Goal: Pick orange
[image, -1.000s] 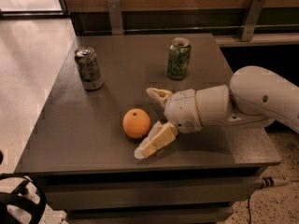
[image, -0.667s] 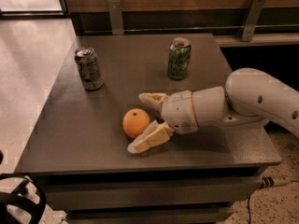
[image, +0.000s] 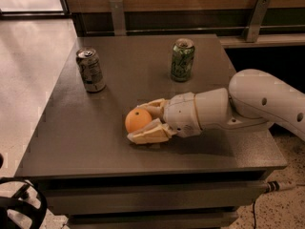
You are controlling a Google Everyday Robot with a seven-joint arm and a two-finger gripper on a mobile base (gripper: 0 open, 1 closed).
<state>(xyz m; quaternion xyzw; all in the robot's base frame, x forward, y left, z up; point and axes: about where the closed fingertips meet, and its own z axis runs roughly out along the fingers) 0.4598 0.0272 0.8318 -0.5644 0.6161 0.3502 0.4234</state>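
The orange (image: 137,119) lies on the dark grey table (image: 95,142), a little left of the middle. My gripper (image: 138,123) reaches in from the right at table height. Its two cream fingers (image: 148,134) close around the orange, one behind it and one in front, both touching it. The orange still rests on the tabletop. The lower right part of the orange is hidden by the front finger.
A silver drink can (image: 90,70) stands at the back left of the table. A green drink can (image: 182,59) stands at the back, just beyond my white arm (image: 257,99). A wooden wall with brackets runs behind the table. Floor lies to the left.
The gripper has moved left so that the orange sits between its fingers. The fingers have narrowed from wide open to touching the orange. The cans have not moved.
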